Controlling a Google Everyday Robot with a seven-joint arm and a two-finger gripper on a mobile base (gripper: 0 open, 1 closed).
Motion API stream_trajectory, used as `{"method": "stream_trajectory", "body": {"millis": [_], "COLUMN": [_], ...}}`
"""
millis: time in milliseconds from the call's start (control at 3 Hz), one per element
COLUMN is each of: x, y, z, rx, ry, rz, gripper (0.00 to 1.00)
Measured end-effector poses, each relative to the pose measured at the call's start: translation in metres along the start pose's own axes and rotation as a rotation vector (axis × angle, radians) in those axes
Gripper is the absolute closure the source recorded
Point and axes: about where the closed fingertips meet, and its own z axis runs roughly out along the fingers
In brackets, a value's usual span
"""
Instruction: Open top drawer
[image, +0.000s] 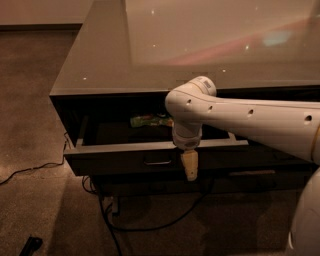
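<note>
Drawer (110, 160) is being shown standing partly out from under the cabinet top (115, 65), in the upper tier of the unit's front. Its front is being presented as a wide, flat, dark grey-black panel, capped by a paler grey upper edge that is being lit along its whole width. A small rectangular metal handle (158, 162) is being carried at the centre of that panel. Behind the front, the left side wall and a dark inner floor are being exposed. A green packet (147, 120) is being shown lying on that floor towards the back, just left of the arm (250, 117). The gripper (190, 169) is being held pointing straight down before the drawer's face, just right of the handle, with its tip reaching below the panel's lower edge. The gripper is apart, but whether it is touching the panel cannot be told. The white arm is being extended in from the right, across the open drawer. A lower front (235, 180) is being shown shut beneath. Cables (150, 220) are being shown trailing over the floor (30, 125) below the unit.
</note>
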Motion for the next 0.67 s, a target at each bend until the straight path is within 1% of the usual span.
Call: {"method": "stream_trajectory", "body": {"millis": [333,667], "x": [0.0,0.014], "y": [0.0,0.015], "z": [0.003,0.01], "rx": [0.007,-0.009], "ry": [-0.004,0.032], "rz": [-0.009,0.047], "gripper": [0.0,0.18]}}
